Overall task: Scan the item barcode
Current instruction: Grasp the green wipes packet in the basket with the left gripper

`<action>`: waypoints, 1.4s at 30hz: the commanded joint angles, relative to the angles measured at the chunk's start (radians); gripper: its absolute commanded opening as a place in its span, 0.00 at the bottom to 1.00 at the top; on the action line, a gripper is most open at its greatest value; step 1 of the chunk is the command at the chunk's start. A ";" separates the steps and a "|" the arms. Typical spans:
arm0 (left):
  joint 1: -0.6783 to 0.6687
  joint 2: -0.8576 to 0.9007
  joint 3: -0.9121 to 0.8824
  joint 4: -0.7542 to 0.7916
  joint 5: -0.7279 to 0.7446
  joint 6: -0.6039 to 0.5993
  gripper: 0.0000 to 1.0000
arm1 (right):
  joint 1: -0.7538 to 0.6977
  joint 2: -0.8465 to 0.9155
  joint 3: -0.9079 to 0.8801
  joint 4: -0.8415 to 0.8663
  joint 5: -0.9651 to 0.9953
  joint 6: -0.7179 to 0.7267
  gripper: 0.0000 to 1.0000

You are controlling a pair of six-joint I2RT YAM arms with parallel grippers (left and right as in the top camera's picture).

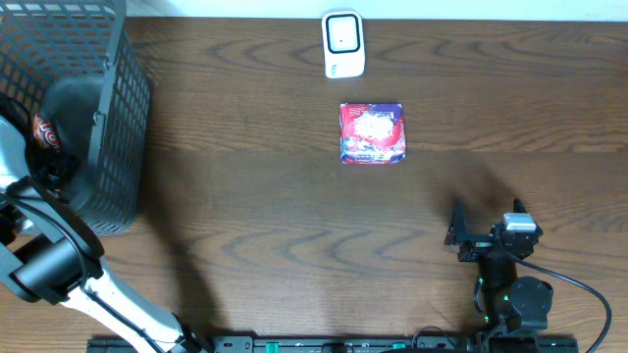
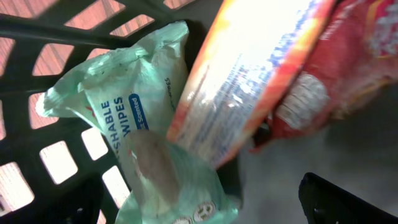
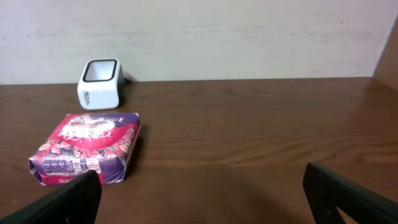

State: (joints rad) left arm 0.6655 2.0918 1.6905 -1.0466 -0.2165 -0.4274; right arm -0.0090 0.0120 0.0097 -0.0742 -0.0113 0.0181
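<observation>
A red and purple box (image 1: pixel 372 132) lies flat on the table, just in front of the white barcode scanner (image 1: pixel 343 44). The right wrist view shows the same box (image 3: pixel 87 146) and scanner (image 3: pixel 99 84) ahead and to the left. My right gripper (image 3: pixel 202 199) is open and empty, raised over the table near the front edge, well short of the box. My left gripper (image 2: pixel 199 211) is down inside the black mesh basket (image 1: pixel 108 118), jaws wide open. The lower end of a green wipes pack (image 2: pixel 149 130) lies between its fingers. An orange packet (image 2: pixel 249 74) and a red bag (image 2: pixel 348 68) lean beside it.
The basket stands at the table's far left, and the left arm (image 1: pixel 59 265) reaches into it from the front. The right arm's base (image 1: pixel 520 299) sits at the front right edge. A pale wall rises behind the scanner.
</observation>
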 commanded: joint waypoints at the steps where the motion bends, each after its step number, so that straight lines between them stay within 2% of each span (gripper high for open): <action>1: 0.007 0.026 -0.018 0.002 -0.020 -0.015 1.00 | 0.003 -0.006 -0.005 -0.001 0.002 0.014 0.99; 4: 0.007 0.030 -0.036 0.014 -0.020 -0.016 0.95 | 0.003 -0.006 -0.005 0.000 0.002 0.014 0.99; 9: 0.006 0.030 -0.055 0.020 -0.020 -0.016 0.68 | 0.003 -0.006 -0.005 0.000 0.002 0.014 0.99; 11: 0.006 0.030 -0.056 0.019 -0.020 -0.016 0.63 | 0.003 -0.006 -0.005 0.000 0.002 0.014 0.99; 25: 0.007 0.030 -0.122 0.031 -0.020 -0.016 0.61 | 0.003 -0.006 -0.005 0.000 0.002 0.014 0.99; 27: 0.006 0.030 -0.134 0.036 -0.020 -0.016 0.49 | 0.003 -0.006 -0.005 0.000 0.002 0.014 0.99; 30: 0.006 0.029 -0.134 0.038 -0.020 -0.016 0.11 | 0.003 -0.006 -0.005 0.000 0.002 0.014 0.99; 31: 0.006 0.027 -0.134 0.037 -0.020 -0.016 0.08 | 0.003 -0.006 -0.005 0.000 0.002 0.014 0.99; 36: 0.006 0.008 -0.124 0.014 0.056 -0.016 0.07 | 0.003 -0.006 -0.004 0.000 0.002 0.014 0.99; 42: 0.006 -0.068 -0.085 0.002 0.400 -0.016 0.07 | 0.003 -0.006 -0.004 0.000 0.002 0.014 0.99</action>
State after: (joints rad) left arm 0.6739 2.0796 1.5791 -1.0473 -0.0818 -0.4446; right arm -0.0090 0.0120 0.0097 -0.0742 -0.0113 0.0181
